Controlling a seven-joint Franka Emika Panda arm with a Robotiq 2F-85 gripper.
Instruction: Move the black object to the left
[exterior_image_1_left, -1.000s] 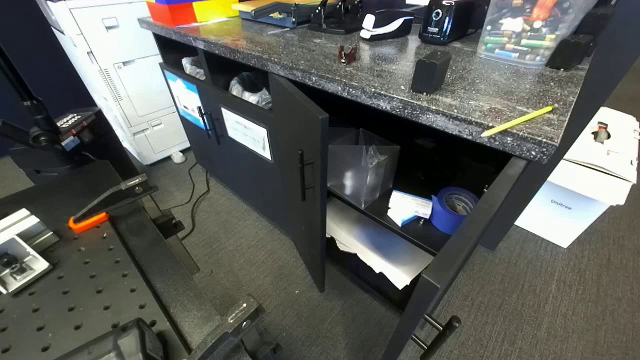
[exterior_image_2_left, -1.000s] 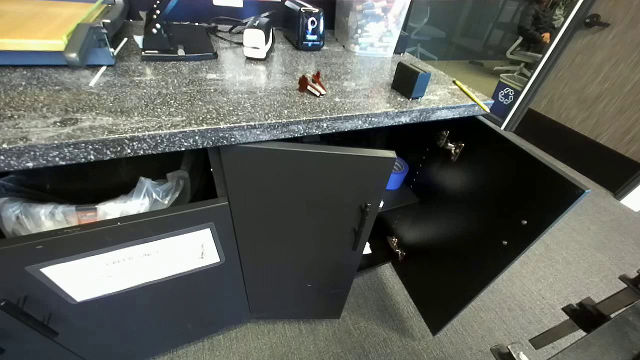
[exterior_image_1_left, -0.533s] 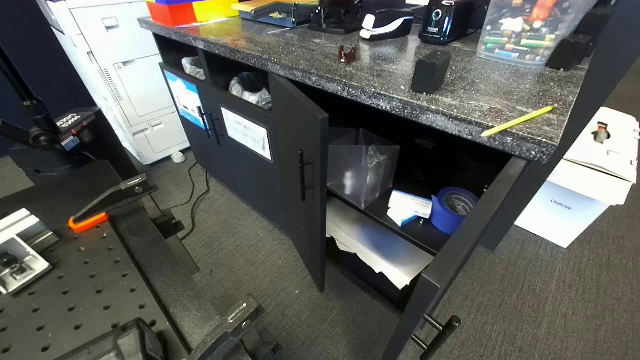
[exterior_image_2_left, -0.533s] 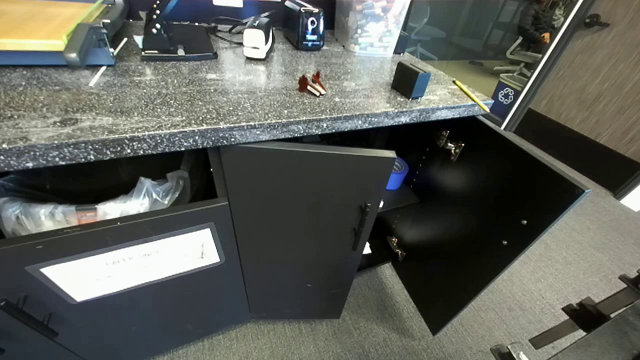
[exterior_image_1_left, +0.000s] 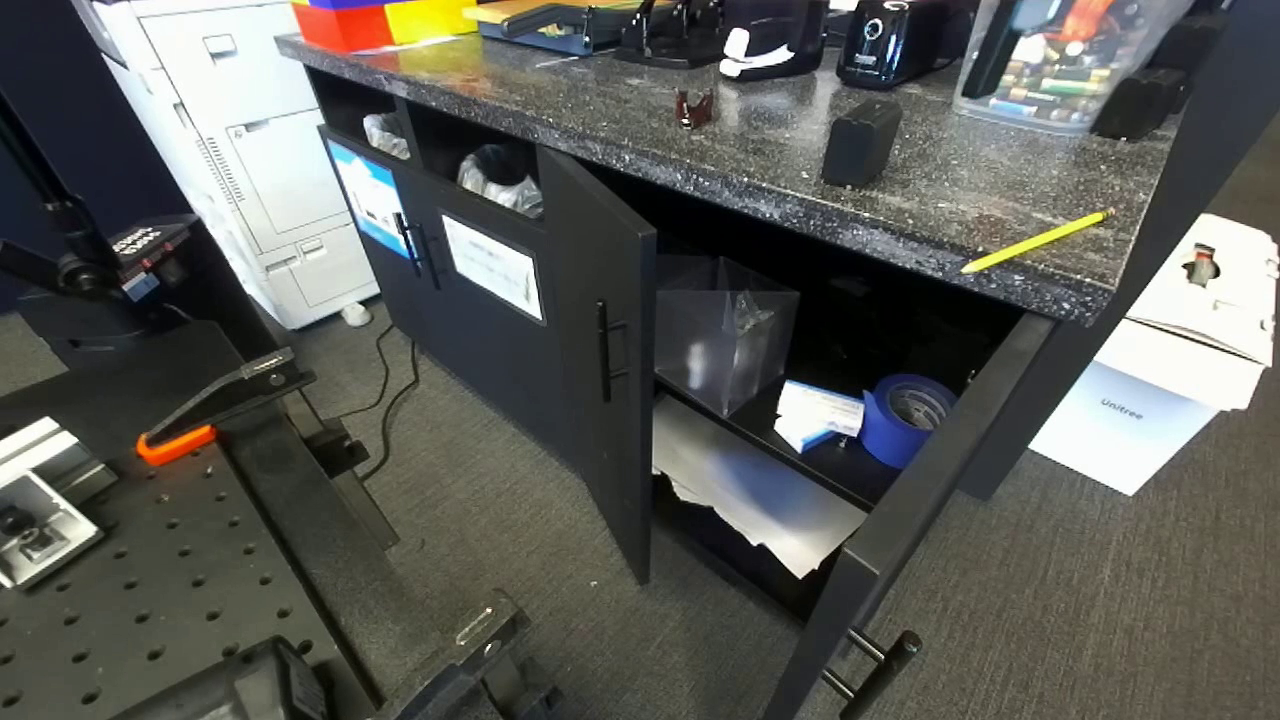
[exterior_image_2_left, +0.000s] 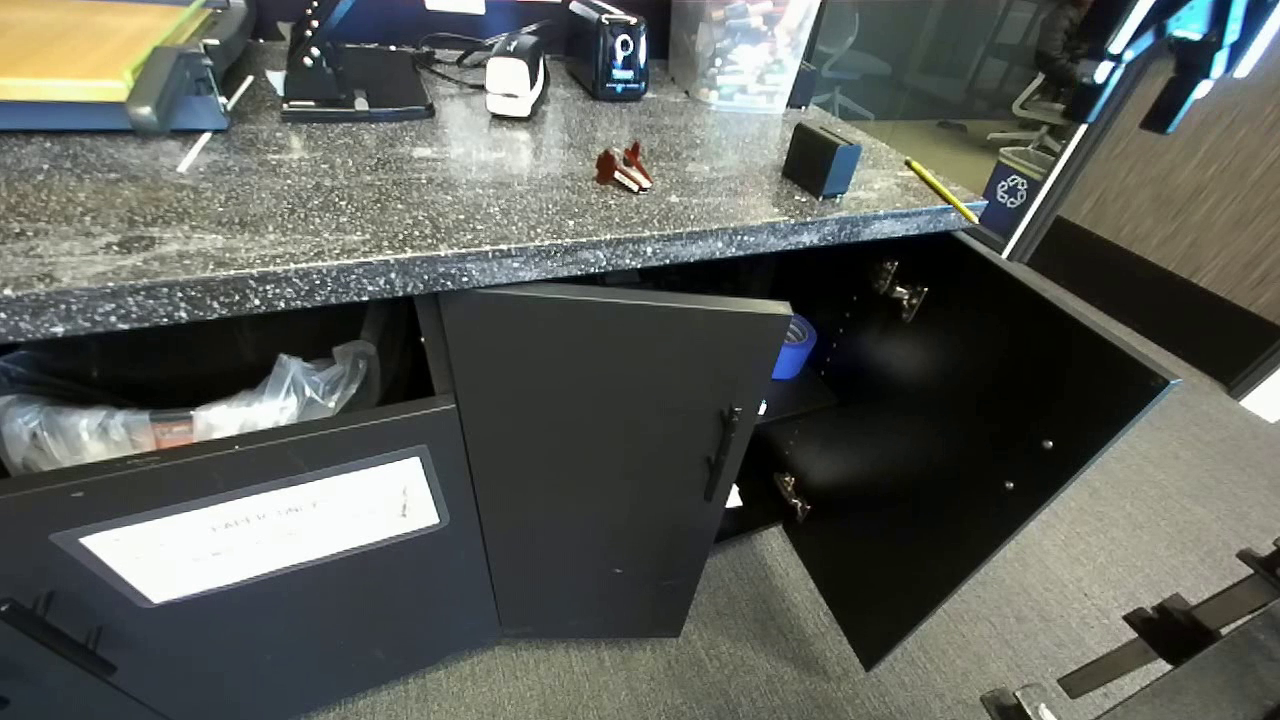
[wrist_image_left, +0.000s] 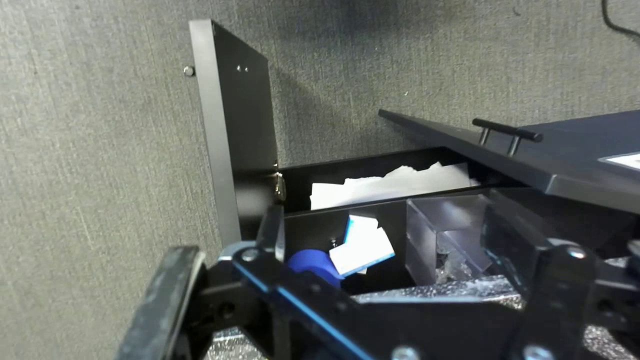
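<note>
The black object (exterior_image_1_left: 860, 145), a small upright matte block, stands on the speckled countertop (exterior_image_1_left: 770, 150) near its front edge. It also shows in an exterior view (exterior_image_2_left: 822, 160), between the red staple remover and the yellow pencil. My gripper (exterior_image_2_left: 1130, 105) is at the top right there, above and apart from the block. Dark gripper parts also enter at the top in the exterior view that looks along the counter. In the wrist view my gripper (wrist_image_left: 392, 232) has its fingers wide apart with nothing between them. The black object is hidden or out of view there.
A red staple remover (exterior_image_2_left: 625, 170) and a yellow pencil (exterior_image_2_left: 940, 190) lie on the counter. A stapler (exterior_image_2_left: 515, 75), a black device (exterior_image_2_left: 608, 50) and a clear bin (exterior_image_2_left: 740, 50) stand behind. Two cabinet doors (exterior_image_1_left: 610, 380) (exterior_image_1_left: 900, 510) stand open below.
My gripper has come into view at the top of both exterior views, where it did not show before. The black object and the other things have not moved.
</note>
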